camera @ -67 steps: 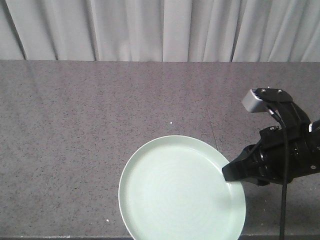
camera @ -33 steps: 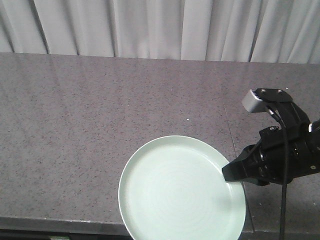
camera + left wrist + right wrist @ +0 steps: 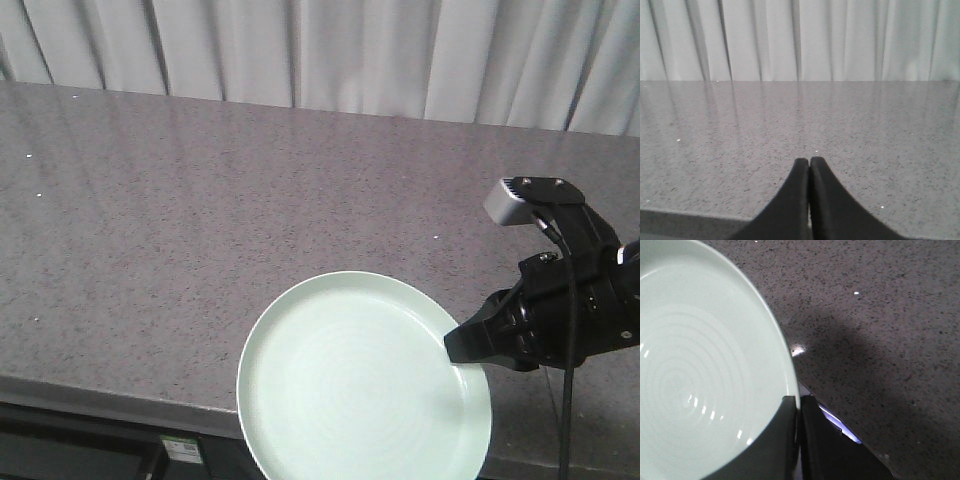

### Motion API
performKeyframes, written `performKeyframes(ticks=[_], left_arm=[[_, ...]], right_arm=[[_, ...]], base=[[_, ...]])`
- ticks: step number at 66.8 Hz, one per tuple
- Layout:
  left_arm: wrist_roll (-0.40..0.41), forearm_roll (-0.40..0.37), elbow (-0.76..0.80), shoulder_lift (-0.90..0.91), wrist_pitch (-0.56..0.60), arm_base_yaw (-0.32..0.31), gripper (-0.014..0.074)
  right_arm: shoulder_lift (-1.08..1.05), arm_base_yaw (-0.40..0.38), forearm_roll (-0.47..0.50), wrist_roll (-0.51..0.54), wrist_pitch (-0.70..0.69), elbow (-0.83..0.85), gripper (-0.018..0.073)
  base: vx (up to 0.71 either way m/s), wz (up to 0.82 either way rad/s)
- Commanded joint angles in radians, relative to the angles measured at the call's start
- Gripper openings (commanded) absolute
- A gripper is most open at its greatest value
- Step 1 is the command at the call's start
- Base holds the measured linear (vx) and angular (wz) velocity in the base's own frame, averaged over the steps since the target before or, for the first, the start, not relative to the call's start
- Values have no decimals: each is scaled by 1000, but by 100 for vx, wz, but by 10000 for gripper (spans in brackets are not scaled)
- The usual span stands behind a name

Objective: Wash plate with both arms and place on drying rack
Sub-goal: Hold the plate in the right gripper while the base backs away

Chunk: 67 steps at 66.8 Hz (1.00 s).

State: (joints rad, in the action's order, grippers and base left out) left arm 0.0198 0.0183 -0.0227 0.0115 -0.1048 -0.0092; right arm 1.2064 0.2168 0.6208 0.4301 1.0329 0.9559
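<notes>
The pale mint-green plate (image 3: 365,378) is held above the speckled grey counter (image 3: 200,220) at the lower middle of the front view. My right gripper (image 3: 452,352) is shut on the plate's right rim, one finger above it and one below. In the right wrist view the plate (image 3: 700,370) fills the left side and the gripper (image 3: 798,401) pinches its edge. My left gripper (image 3: 809,161) is shut and empty, pointing across the counter toward the curtain. It does not show in the front view. The drying rack is out of view.
White pleated curtains (image 3: 330,50) hang behind the counter. The counter's front edge (image 3: 110,395) runs along the lower left, with a dark cabinet front below it.
The background has shifted: the counter's far edge tilts and its front edge has come into view at the lower left. The right gripper and plate keep the same place in the frame.
</notes>
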Motion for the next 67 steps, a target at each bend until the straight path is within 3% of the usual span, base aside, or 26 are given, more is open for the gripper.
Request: performKeyframes(ticks=[1,67], left_arm=[[8,-10,27,13,77,-9,-6],[8,-10,27,13,77,-9,-6]], right_arm=[[-26,0,46,8,-17,24,-4],[-26,0,46,8,-17,26,-4]], base=[[-5,30],[-8,45]])
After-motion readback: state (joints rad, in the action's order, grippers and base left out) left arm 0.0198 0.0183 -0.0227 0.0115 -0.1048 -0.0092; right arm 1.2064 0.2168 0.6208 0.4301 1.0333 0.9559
